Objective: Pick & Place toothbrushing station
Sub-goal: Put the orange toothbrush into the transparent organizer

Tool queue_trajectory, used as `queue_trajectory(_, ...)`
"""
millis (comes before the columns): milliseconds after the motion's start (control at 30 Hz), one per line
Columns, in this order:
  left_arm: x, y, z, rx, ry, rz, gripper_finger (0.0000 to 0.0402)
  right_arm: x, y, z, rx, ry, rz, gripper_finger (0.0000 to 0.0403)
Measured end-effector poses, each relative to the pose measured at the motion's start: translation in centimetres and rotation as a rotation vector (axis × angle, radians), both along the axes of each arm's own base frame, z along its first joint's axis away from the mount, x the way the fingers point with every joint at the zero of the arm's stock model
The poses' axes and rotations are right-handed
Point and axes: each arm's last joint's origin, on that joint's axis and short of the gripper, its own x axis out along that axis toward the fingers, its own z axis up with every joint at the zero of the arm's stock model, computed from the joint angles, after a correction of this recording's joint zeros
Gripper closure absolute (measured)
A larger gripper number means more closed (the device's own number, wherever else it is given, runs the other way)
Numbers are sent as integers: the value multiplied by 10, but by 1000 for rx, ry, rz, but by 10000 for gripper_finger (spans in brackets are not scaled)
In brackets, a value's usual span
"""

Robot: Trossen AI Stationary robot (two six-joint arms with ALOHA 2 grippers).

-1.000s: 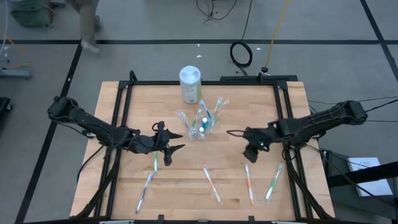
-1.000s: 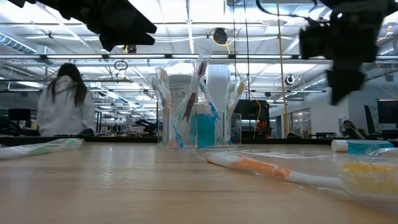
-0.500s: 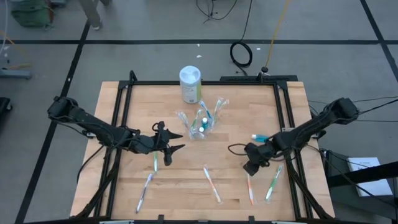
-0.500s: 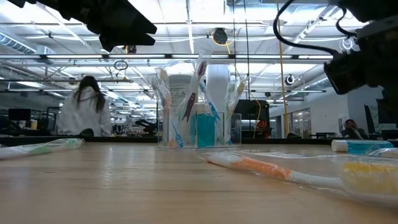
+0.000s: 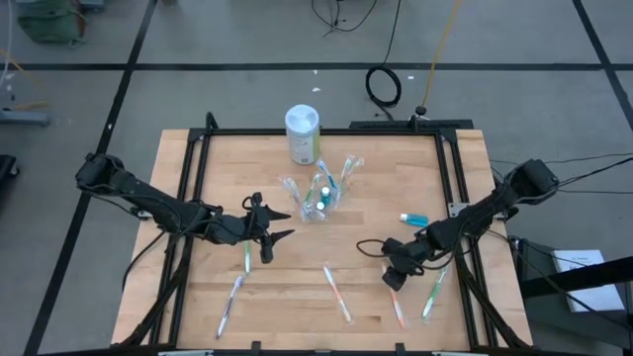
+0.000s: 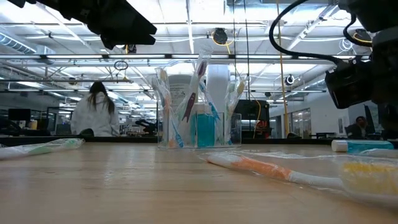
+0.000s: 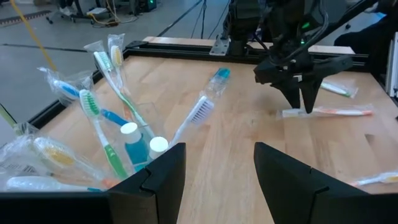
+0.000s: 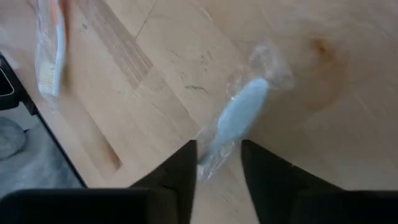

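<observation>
right hand (image 5: 394, 280) — seemingly astride wrapped toothbrush (image 8: 233, 121)

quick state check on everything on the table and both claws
cup: upright, holding brushes and teal tubes
canister: upright behind the cup, lid on
loose tube: lying flat, capped
orange brush: wrapped, flat, between the right claw's fingers
other brushes: wrapped, flat on the wood
left claw: open, empty, above the table
right claw: low at the orange brush, partly closed, grip not clear
</observation>
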Motion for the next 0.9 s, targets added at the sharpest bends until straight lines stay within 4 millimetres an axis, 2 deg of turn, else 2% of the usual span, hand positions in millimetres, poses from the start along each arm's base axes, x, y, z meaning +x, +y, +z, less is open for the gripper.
queue_trajectory(200,0,0,0,6,2,0,206,2,-2,9,-15,-103,-13,384)
queue_trajectory(267,0,0,0,7,2,-1,206,7,-3,19,-42,-227,-16,393)
queue_trajectory(367,0,0,0,7,2,-1,206,15,-3,40,-70,-447,-34,387)
queue_trajectory(467,0,0,0,17,4,-4,206,21,-9,58,-178,-654,-38,391)
queue_trajectory(567,0,1,1,18,-3,-3,206,28,-18,82,-394,-917,-50,397)
queue_trajectory(700,1,1,2,14,-16,0,206,36,-35,108,-818,-1148,-57,393)
queue_trajectory(800,1,1,2,14,-19,0,206,39,-53,123,-1167,-1167,-108,393)
queue_trajectory(900,1,1,2,14,-19,0,206,45,-76,127,-1387,-1088,-183,393)
